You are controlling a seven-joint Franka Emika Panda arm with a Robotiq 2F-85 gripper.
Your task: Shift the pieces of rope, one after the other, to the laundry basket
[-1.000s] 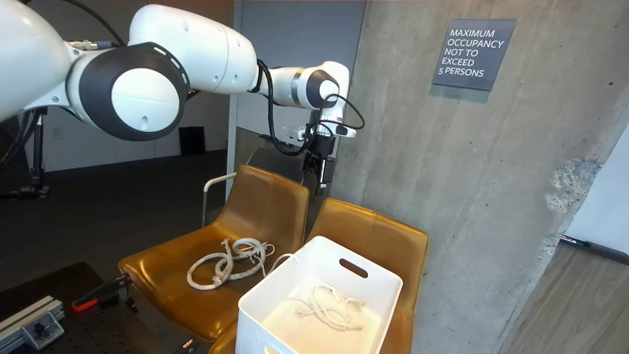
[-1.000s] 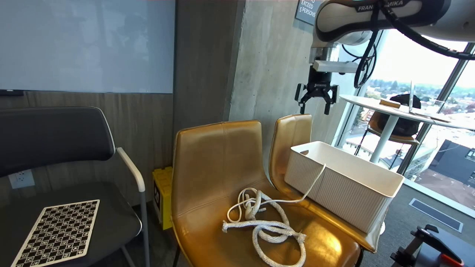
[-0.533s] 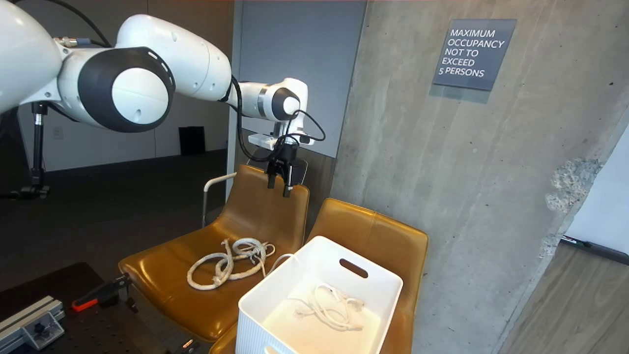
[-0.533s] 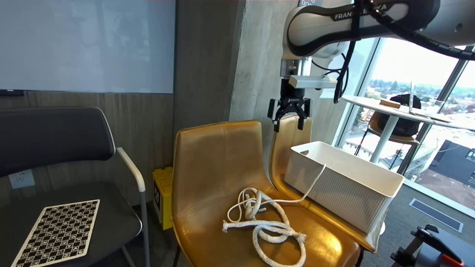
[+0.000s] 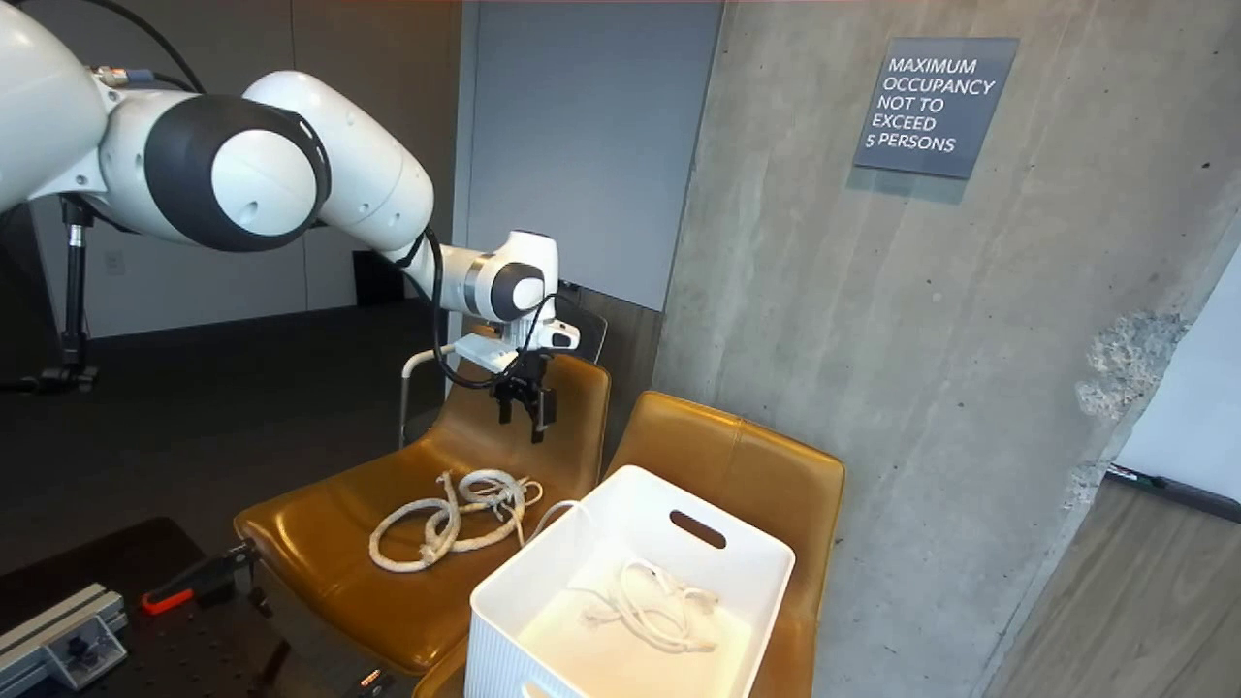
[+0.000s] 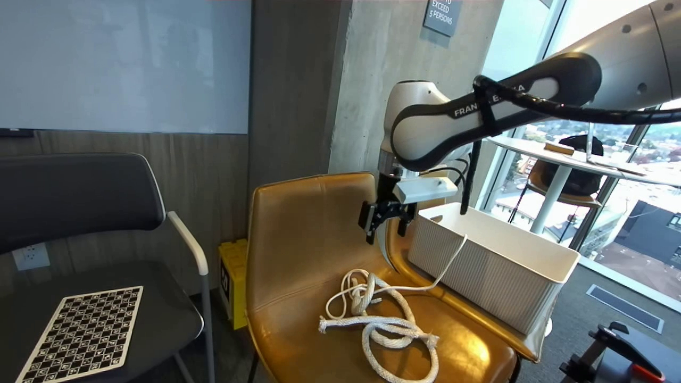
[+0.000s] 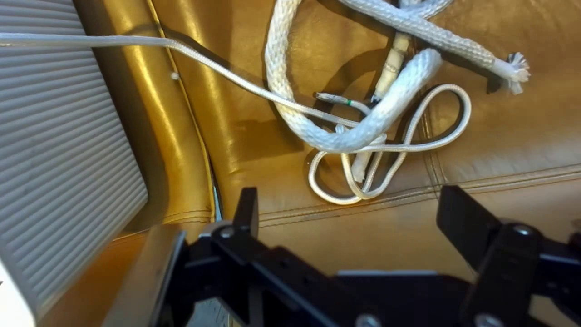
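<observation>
A thick cream rope (image 6: 367,320) lies in loose loops on the seat of a tan chair; it also shows in the wrist view (image 7: 278,61). A thin cord (image 6: 415,289) is tangled with it, and one end runs up over the rim of the white laundry basket (image 6: 479,282). In the wrist view the thin cord (image 7: 218,68) crosses toward the basket (image 7: 54,136). Another thin rope (image 5: 640,620) lies inside the basket (image 5: 747,557). My gripper (image 5: 522,427) is open and empty above the back of the seat, near the backrest; its fingers (image 7: 349,195) stand wide apart, not touching the ropes.
The basket stands on a second tan chair (image 5: 717,436) beside the rope chair (image 5: 339,504). A concrete wall (image 5: 776,242) is behind. A dark chair with a patterned board (image 6: 85,330) stands to the side. A black table with clamps (image 5: 204,582) is in front.
My gripper has moved down and away from the basket side, from high above the chair backs to above the rope chair's seat. It stays open. The ropes and basket have not moved.
</observation>
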